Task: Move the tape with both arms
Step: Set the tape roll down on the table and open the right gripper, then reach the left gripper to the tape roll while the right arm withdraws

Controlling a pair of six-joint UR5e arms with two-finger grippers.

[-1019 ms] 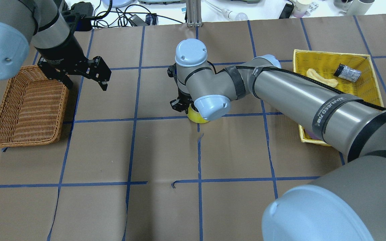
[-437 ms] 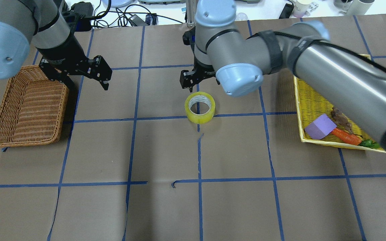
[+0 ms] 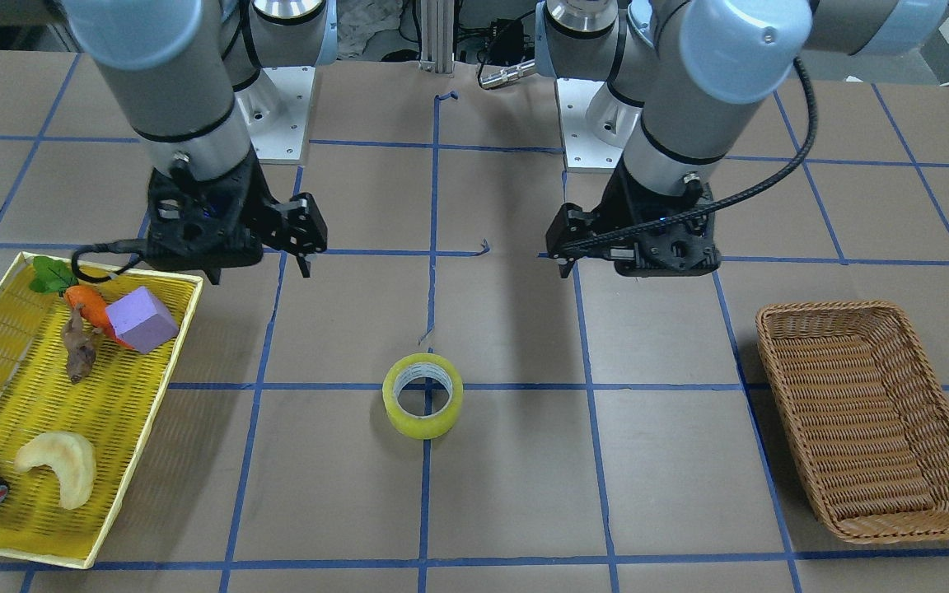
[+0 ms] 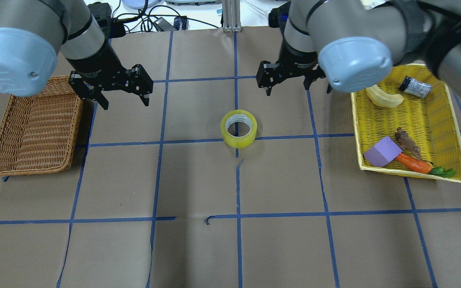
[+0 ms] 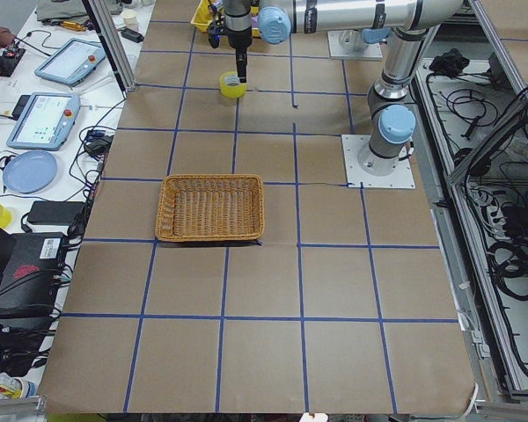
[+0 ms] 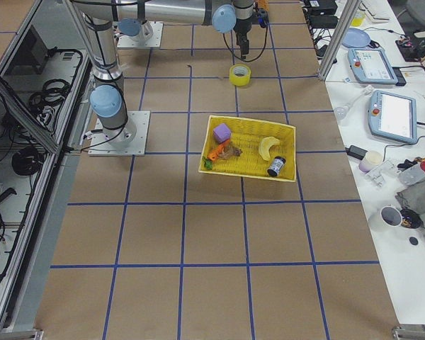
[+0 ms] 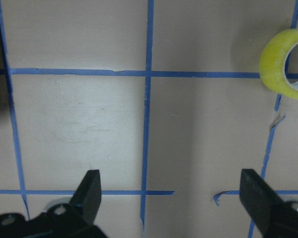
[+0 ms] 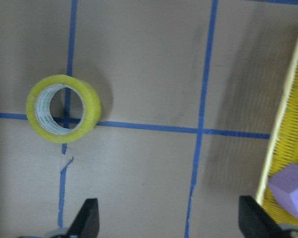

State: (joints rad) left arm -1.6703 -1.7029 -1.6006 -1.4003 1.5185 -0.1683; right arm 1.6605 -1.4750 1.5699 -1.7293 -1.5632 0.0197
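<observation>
The yellow tape roll (image 4: pixel 238 129) lies flat on the brown table near its middle, on a blue grid line, with its grey-white core facing up. It also shows in the front view (image 3: pixel 423 395), at the upper right of the left wrist view (image 7: pixel 283 69) and at the left of the right wrist view (image 8: pixel 63 109). My left gripper (image 4: pixel 125 102) is open and empty, hovering left of the tape, next to the wicker basket. My right gripper (image 4: pixel 297 90) is open and empty, hovering behind and right of the tape. Neither touches the tape.
A brown wicker basket (image 4: pixel 34 128) stands at the left. A yellow tray (image 4: pixel 356 120) at the right holds a purple block (image 4: pixel 381 151), a toy carrot (image 4: pixel 412 162), a pale curved piece (image 4: pixel 382 98) and a small dark cylinder (image 4: pixel 414 86). Cables and clutter lie beyond the far edge.
My right gripper has lifted off the tape and drawn back to the right, leaving the roll on the table. My left gripper has shifted a little to the right.
</observation>
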